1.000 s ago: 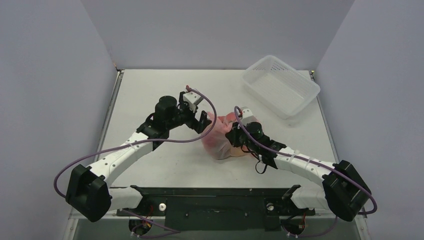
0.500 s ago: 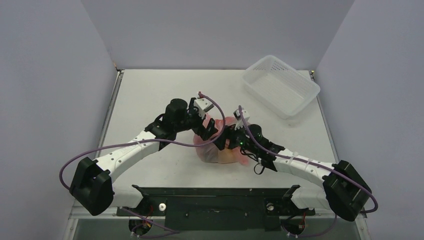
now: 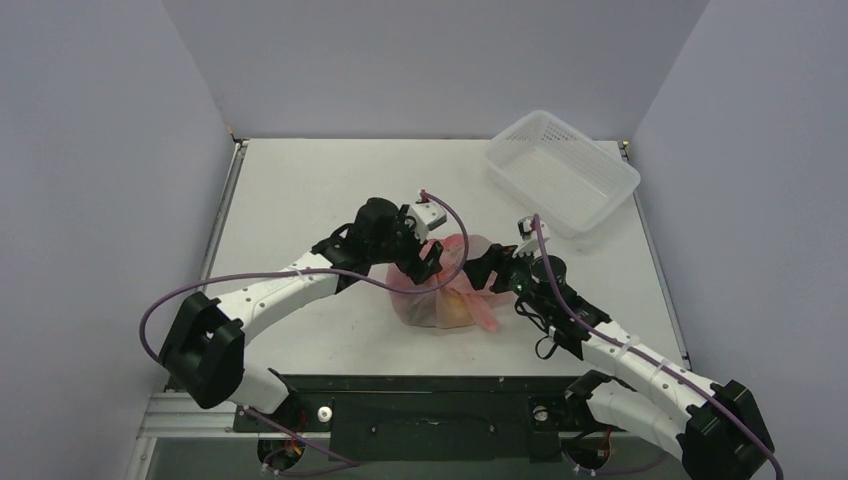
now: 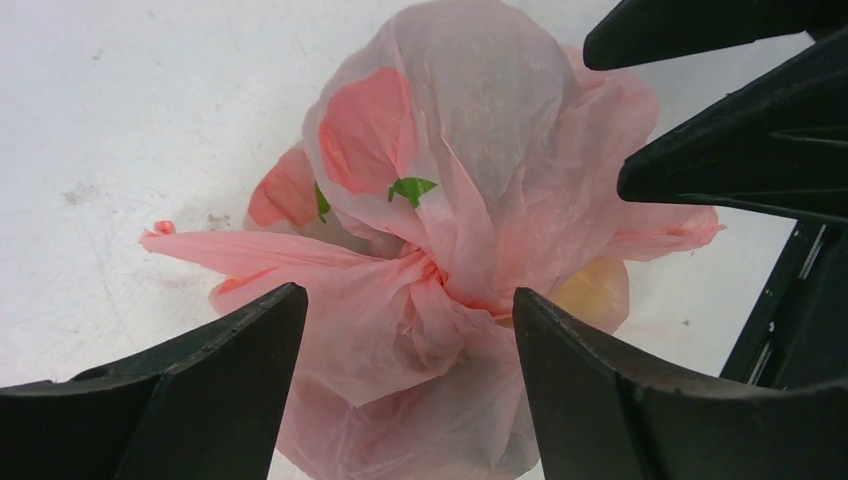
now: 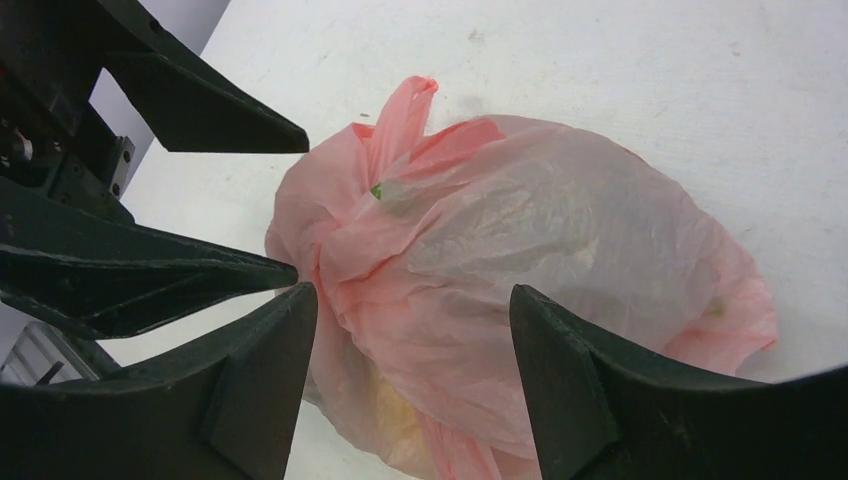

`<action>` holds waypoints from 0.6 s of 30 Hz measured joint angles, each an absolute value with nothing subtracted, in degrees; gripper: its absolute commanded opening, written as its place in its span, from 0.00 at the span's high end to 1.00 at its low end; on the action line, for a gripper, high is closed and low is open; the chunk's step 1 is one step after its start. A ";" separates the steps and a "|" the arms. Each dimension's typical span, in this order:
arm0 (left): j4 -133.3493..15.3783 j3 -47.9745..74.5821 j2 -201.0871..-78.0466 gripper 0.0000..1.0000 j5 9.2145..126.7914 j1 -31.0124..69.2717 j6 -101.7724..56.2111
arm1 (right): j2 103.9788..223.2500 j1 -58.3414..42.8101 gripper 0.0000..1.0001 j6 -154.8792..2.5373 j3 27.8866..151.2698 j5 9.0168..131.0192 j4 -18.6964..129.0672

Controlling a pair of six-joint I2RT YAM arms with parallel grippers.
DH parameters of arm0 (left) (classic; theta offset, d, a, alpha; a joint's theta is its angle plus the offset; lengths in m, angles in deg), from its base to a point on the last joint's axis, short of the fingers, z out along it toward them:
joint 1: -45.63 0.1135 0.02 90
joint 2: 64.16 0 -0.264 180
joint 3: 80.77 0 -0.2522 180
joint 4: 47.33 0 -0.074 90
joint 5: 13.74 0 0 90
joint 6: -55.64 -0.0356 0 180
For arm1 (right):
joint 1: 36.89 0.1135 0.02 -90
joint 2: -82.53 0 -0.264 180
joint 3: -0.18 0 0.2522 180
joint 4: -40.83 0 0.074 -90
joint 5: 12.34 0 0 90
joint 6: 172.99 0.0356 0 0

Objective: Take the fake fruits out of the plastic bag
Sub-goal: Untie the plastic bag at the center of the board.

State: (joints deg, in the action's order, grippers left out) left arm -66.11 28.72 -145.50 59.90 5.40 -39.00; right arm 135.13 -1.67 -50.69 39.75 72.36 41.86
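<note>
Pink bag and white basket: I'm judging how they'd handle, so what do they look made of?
Pink bag: seemingly thin plastic film; translucent, crinkled, knotted, yellow-orange fruit showing through. White basket: apparently rigid moulded plastic, matte, perforated walls.

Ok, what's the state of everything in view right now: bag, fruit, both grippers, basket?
plastic bag: knotted shut, lying on the table.
fake fruits: inside the bag; only an orange-yellow one shows through.
left gripper: open, fingers either side of the knot.
right gripper: open, the bag between its fingers.
basket: upright at the table's far right corner, apart from the bag.
</note>
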 measured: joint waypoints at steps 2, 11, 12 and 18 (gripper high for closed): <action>-68.58 26.99 -148.15 0.39 60.65 4.37 -39.62 | 136.23 -1.67 0.36 -50.60 39.75 72.38 42.32; -77.12 21.53 -155.03 0.83 61.67 2.56 -40.47 | 137.78 -1.60 0.36 -49.53 39.75 72.25 43.65; -77.49 21.38 -155.05 0.90 61.43 2.58 -40.56 | 137.78 -1.60 0.36 -49.16 39.72 72.12 43.61; -77.89 21.20 -154.24 0.97 60.58 2.52 -40.47 | 138.26 0.65 0.37 -46.91 39.33 71.88 42.43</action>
